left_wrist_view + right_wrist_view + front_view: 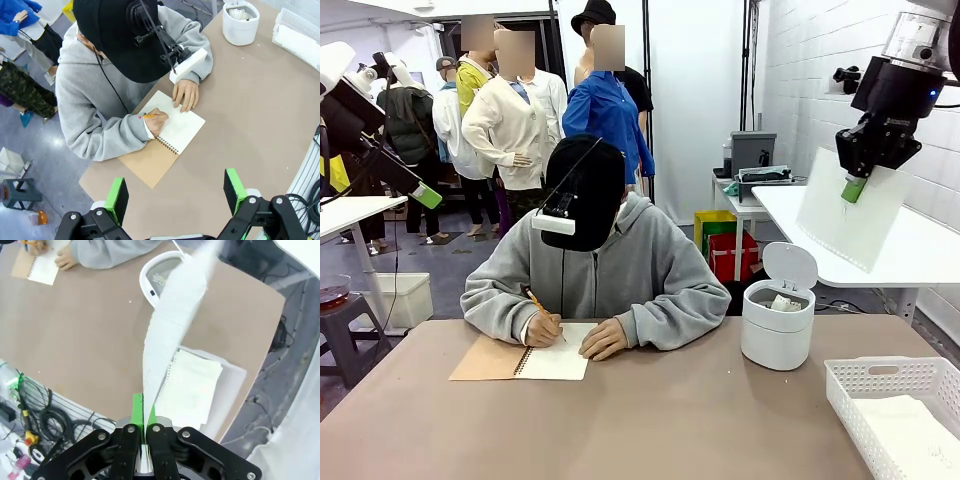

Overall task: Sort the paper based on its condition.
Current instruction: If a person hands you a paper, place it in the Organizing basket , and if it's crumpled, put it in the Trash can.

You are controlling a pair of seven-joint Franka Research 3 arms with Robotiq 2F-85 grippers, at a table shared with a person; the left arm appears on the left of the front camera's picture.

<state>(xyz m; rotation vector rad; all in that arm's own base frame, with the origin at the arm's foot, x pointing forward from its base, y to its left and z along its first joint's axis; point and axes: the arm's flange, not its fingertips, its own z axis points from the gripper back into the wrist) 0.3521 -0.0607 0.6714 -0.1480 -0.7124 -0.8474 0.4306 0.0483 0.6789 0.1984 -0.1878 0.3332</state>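
Taking the white slatted plastic basket (900, 410) at the table's near right corner as the marker: flat white sheets (192, 387) lie stacked inside it. High above it, the right gripper (854, 188) has its green pads pressed tight on one edge of a thin flat white paper sheet (852, 215), which hangs off the table. Just beyond the basket stands a round white lidded bin (778, 328), lid up, with crumpled white wads (785, 302) in it. Far left, the left gripper (175, 192) hovers, fingers spread wide, empty. Opposite, a person in a grey hoodie (640, 270) writes in a tan-covered spiral notebook (525, 360).
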